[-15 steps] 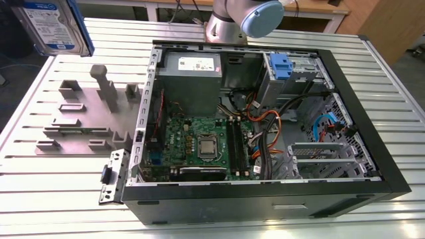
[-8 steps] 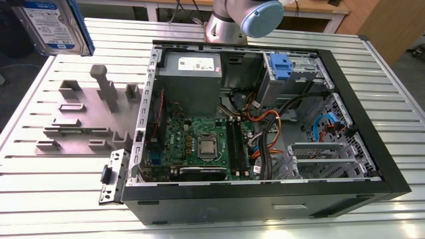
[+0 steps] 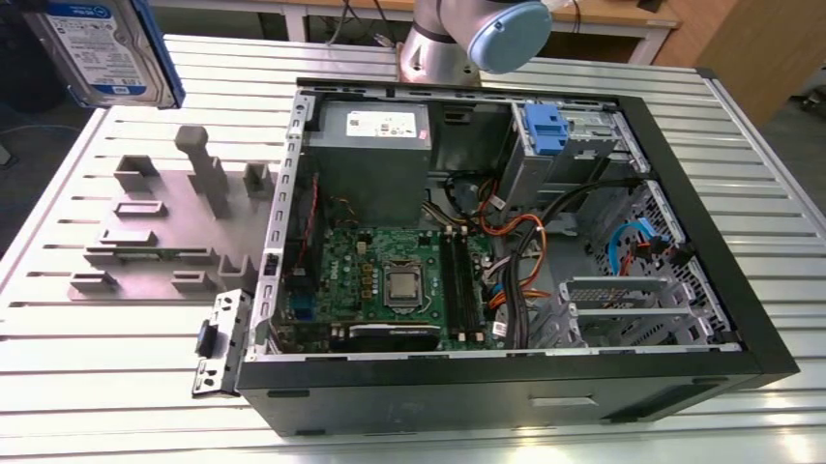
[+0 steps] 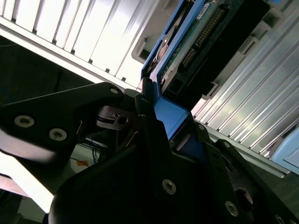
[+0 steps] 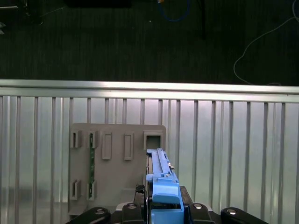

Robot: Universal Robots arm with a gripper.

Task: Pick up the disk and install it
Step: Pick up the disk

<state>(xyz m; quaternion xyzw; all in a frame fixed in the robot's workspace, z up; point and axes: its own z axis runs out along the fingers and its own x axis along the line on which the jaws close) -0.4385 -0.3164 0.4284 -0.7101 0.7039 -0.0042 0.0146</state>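
The disk [image 3: 103, 48], silver-grey with a white and blue label and a blue side rail, hangs in the air at the exterior view's upper left, above the table's far corner. In the first wrist view I see the disk [image 5: 161, 182] edge-on, with its blue rail uppermost, held by my gripper [image 5: 163, 207], which is shut on it. It is lifted off the grey slotted fixture [image 5: 117, 168] beneath. In the second wrist view the black gripper [image 4: 163, 112] clamps the blue rail, and the disk's circuit board [image 4: 187, 46] shows beyond it.
An open computer case [image 3: 722, 290] lies on the ribbed metal table [image 3: 130, 387], with a green motherboard [image 3: 387, 280], a grey power supply [image 3: 374, 145] and a drive cage with a blue latch [image 3: 548, 130]. The grey fixture [image 3: 168, 222] stands beside it, on the exterior view's left. The arm's base [image 3: 452, 43] is behind the case.
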